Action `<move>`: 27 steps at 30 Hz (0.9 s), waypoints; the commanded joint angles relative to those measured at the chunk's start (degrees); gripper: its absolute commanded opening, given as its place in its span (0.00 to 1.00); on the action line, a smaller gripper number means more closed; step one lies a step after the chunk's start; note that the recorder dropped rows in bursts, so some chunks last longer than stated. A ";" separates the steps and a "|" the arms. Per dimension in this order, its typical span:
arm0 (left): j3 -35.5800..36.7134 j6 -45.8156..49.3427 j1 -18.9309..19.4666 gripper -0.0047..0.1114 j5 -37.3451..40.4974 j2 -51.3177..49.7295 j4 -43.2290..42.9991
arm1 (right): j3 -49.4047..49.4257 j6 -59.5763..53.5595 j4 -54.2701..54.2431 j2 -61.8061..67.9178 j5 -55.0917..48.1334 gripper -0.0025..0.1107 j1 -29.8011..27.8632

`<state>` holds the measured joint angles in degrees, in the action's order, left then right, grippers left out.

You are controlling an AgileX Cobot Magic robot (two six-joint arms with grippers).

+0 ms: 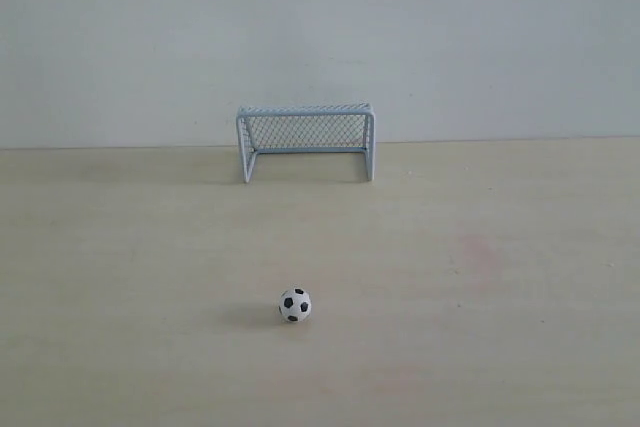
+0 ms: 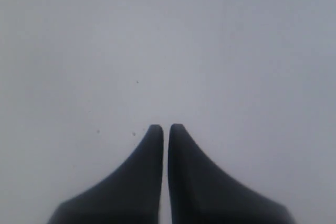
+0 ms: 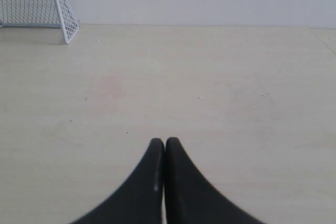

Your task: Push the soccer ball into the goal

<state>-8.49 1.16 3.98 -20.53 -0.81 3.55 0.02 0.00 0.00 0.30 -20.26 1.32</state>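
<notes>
On pale wooden table (image 1: 520, 347), toward near side of exterior view: soccer ball (image 1: 295, 304), white with black patches, resting alone, well apart from goal (image 1: 305, 110). Farther back, almost straight behind ball, close to plain grey wall (image 1: 450, 27): pale tubular frame, fine mesh, open mouth facing ball. From left wrist: left gripper (image 2: 166, 127), dark fingers almost together, only a sliver of gap, gripping nothing. From right wrist: right gripper (image 3: 165, 141), fingers pressed together, empty, above table.

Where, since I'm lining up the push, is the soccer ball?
In the exterior view, the soccer ball sits on the table, near centre, well in front of the goal.
</notes>
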 commanded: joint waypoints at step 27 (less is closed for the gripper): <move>-23.89 -0.40 -0.48 0.08 23.22 -31.28 0.51 | -0.02 0.00 0.33 -0.30 0.72 0.02 -0.15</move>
<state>-31.87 1.16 3.98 3.01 -31.90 3.67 0.02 0.00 0.00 0.30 -20.26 1.32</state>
